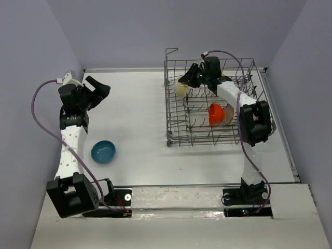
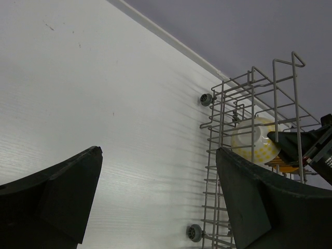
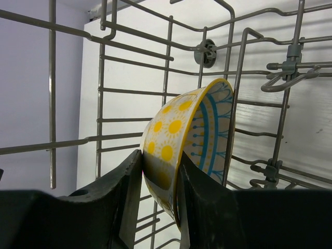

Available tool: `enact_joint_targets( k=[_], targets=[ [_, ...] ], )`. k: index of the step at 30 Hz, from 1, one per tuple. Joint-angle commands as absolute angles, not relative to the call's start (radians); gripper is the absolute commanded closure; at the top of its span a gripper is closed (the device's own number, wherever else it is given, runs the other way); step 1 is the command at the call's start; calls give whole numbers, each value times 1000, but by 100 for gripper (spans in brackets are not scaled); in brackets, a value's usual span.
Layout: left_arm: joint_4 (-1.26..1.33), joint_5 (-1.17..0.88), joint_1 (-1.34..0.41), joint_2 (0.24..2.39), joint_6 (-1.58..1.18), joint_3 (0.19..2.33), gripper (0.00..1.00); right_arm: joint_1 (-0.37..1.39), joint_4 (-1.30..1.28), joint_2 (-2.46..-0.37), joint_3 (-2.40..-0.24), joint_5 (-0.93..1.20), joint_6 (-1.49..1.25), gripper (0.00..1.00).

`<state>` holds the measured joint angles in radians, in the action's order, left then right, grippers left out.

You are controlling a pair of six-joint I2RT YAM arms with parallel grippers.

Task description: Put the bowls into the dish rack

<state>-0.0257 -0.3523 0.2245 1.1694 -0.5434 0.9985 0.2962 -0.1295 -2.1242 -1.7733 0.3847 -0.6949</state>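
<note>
The dish rack is grey metal wire; the flowered bowl looks glossy, perhaps glazed ceramic.

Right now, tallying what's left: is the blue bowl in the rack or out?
Out: the blue bowl rests on the table, apart from the dish rack.

This was a robot test cell in a lab, not a working kitchen. A bare white surface was boxed in by plain lavender-grey walls at the back and both sides of the frame. The left arm and the right arm, both white and black, were bolted to a taped strip along the bottom edge, each trailing a looped purple cable. The household things were few: a grey wire dish rack at upper right holding a yellow-flowered bowl and an orange-red bowl, and a blue bowl at lower left.
</note>
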Motion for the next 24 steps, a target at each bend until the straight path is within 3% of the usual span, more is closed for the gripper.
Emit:
enact_joint_targets(
  k=[1,24],
  targets=[
    [29,-374,229,1163,-540,991,1,275,-256,-2115,-1807,259,-598,66],
    [34,-379,230,1163,-540,991,1,275,-367,-2148,-1855,117,-506,59]
  ],
)
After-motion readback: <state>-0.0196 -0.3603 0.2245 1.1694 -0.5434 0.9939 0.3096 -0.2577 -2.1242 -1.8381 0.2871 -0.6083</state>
